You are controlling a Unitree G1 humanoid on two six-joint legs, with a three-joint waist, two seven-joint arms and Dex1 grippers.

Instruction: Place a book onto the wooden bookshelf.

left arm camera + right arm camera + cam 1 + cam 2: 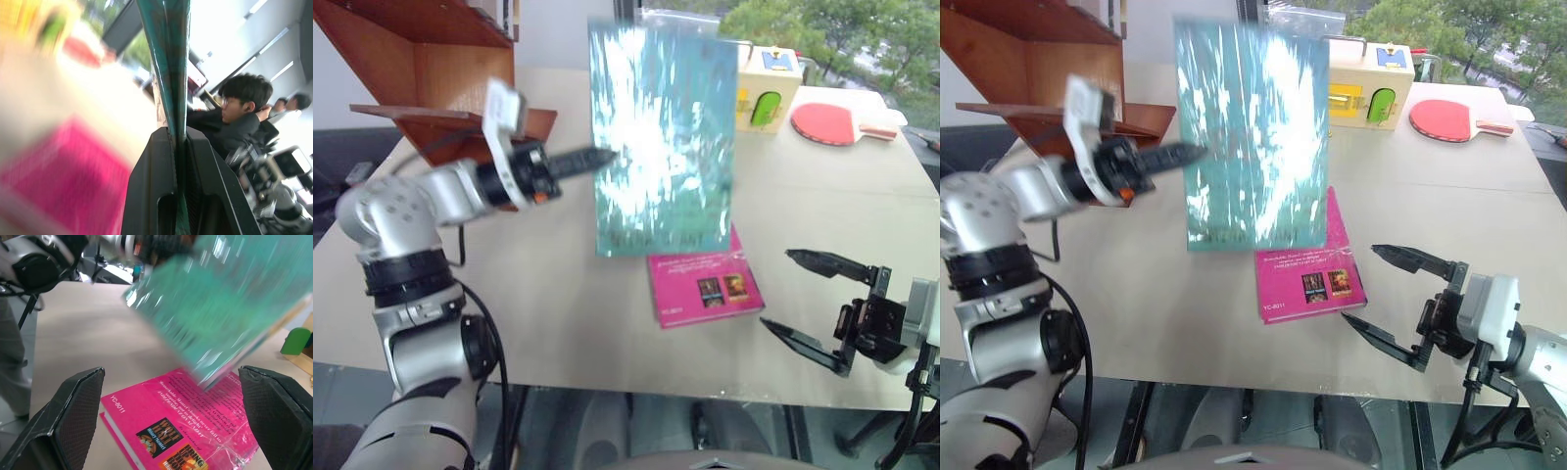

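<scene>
1. Left hand (607,155) clenched on the left edge of the teal-green book (664,137), fingers pinched flat against both covers, as seen edge-on in the left wrist view.
2. Book lifted clear of the worktop (558,294), upright with its glossy cover facing the head camera, bright glare across it.
3. Lower edge of the book hanging above the magenta-pink book (705,284), apart from it.
4. Pink book lying flat on the worktop, back cover up, two small cover pictures near its near edge.
5. Reddish-brown wooden bookshelf (431,69) standing at the far left of the worktop, slanted boards behind the left arm; book held just to the right of it, not touching.
6. Right hand (803,299) released, fingers spread wide and grasping nothing, low at the near right edge of the worktop, aimed toward the pink book.
7. Pale wooden toy box (769,93) with a green door behind the right edge of the held book.
8. Red table-tennis paddle (832,122) flat on the worktop to the right of the box.
9. A seated person in dark clothing (230,122) visible past the book in the left wrist view.
</scene>
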